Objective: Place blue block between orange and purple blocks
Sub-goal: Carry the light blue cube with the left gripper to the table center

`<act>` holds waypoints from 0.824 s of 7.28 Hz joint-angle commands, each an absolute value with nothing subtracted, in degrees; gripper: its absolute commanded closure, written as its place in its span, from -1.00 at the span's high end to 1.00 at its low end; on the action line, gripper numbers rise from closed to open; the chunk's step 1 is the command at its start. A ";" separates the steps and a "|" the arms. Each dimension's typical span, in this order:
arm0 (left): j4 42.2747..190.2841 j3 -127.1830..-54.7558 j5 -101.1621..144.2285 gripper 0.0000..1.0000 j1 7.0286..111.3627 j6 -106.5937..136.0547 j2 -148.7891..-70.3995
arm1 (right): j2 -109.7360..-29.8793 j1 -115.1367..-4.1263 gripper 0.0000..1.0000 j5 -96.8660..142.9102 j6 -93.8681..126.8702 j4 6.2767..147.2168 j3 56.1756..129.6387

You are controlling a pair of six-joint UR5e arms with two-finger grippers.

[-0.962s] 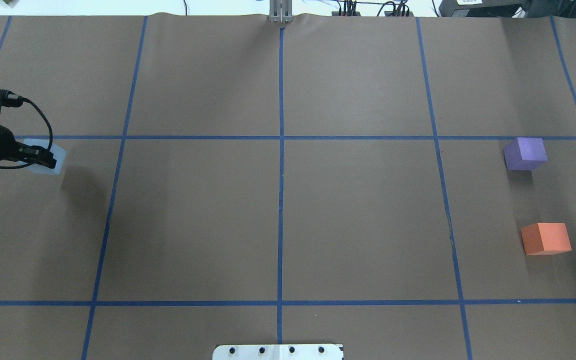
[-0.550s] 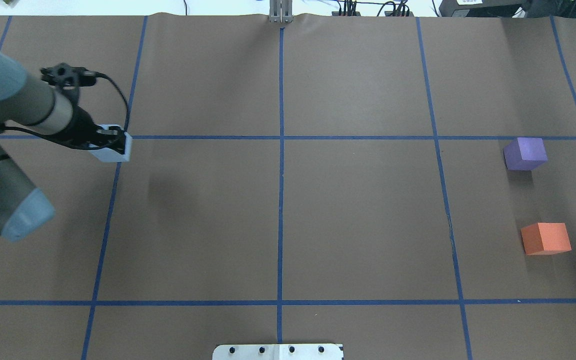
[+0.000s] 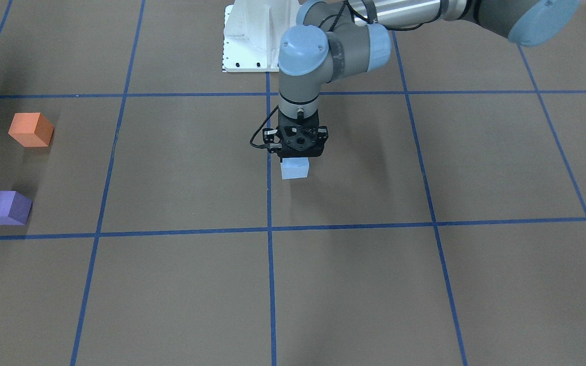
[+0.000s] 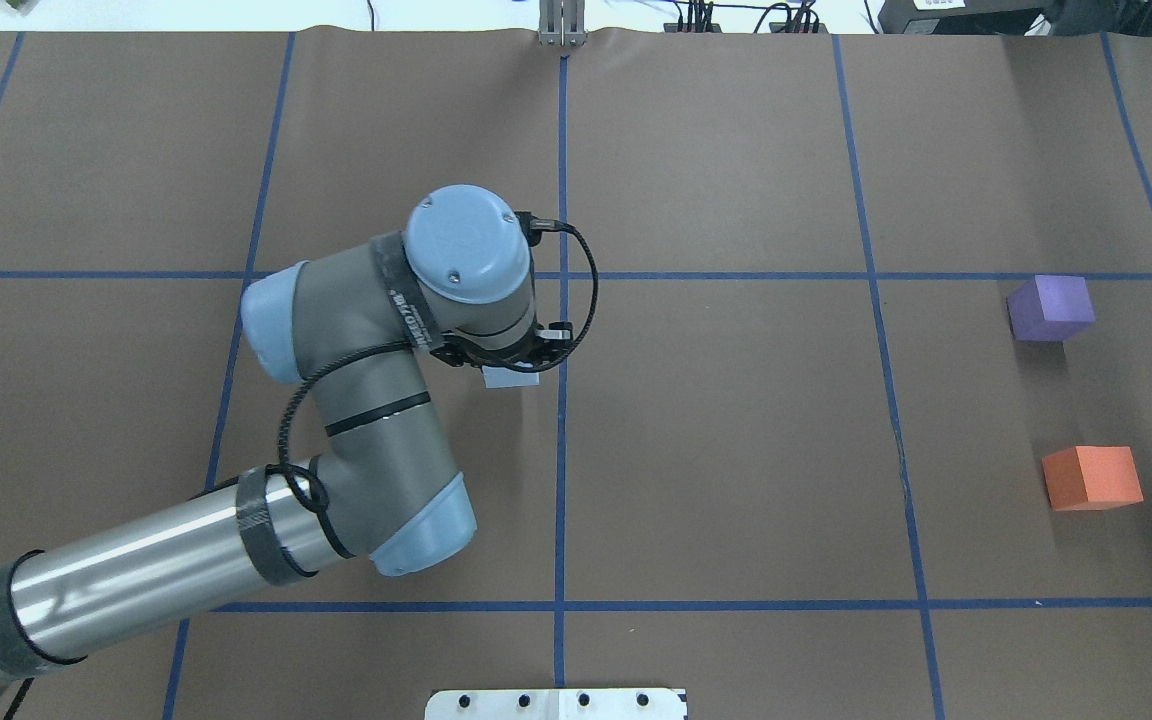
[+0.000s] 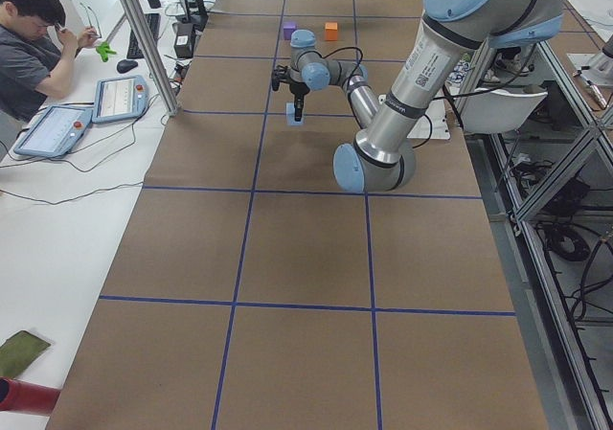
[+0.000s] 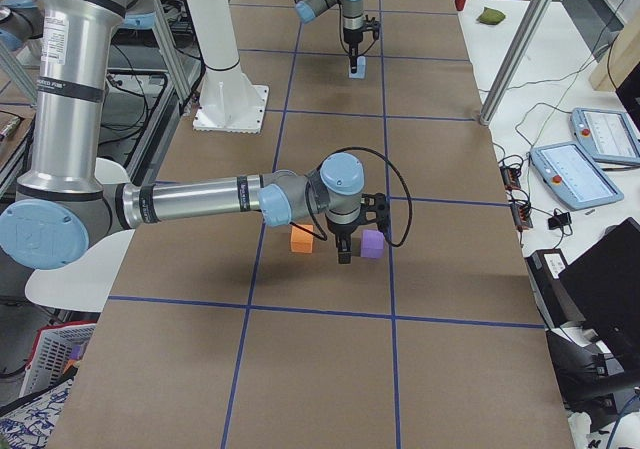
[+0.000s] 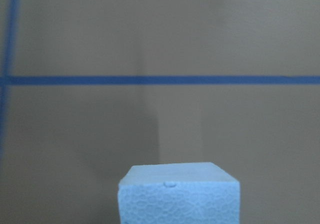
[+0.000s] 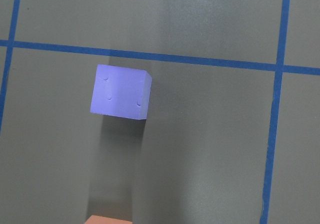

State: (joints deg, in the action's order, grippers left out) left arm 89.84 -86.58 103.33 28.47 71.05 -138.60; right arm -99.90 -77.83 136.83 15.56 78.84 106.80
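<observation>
Carrying the blue block [image 3: 294,169], the left gripper [image 3: 295,156] points straight down with its jaws clamped on the block's upper part. The block's lower half hangs free below them and looks to be clear of the brown table [image 4: 736,450].

The purple block [image 4: 1051,308] is the fixed reference. The orange block [image 4: 1093,478] stands apart from it on the side nearer the robot's base, with a bare strip of table between the two. The blue block is well apart from the purple block, out toward the robot's left and about level with it across the table.

The purple-orange pair lines up toward and away from the robot, so their gap opens sideways and faces the incoming block. My reading is that the coming move is a short carry toward the robot's right, with the block let go near the table's middle line. The block can later come down in the strip without touching either neighbour.

The right gripper [image 6: 345,249] appears in the right-hand side view and at the top edge of the left-hand one, near the purple block and raised above it. Whether its jaws are parted or closed I cannot tell. Although that arm is the nearer one to the gap, the left arm has the load.
</observation>
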 commanded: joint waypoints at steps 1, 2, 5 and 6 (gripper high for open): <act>96.03 -79.74 100.37 0.23 26.46 71.72 -141.59 | -99.84 -77.78 1.00 136.85 15.56 78.84 106.79; 96.59 -78.06 100.37 0.61 26.11 71.63 -141.59 | -99.84 -77.78 1.00 136.85 15.56 78.75 106.79; 95.63 -82.06 101.33 1.00 27.06 70.76 -141.33 | -98.88 -77.35 1.00 136.93 15.64 78.75 107.05; 91.71 -85.74 107.17 1.00 30.72 66.66 -139.76 | -98.35 -76.30 1.00 137.11 16.34 78.75 108.79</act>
State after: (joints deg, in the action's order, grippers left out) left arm 94.94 -81.88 102.55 27.56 69.90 -141.00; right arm -99.04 -77.29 136.94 15.76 78.78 107.33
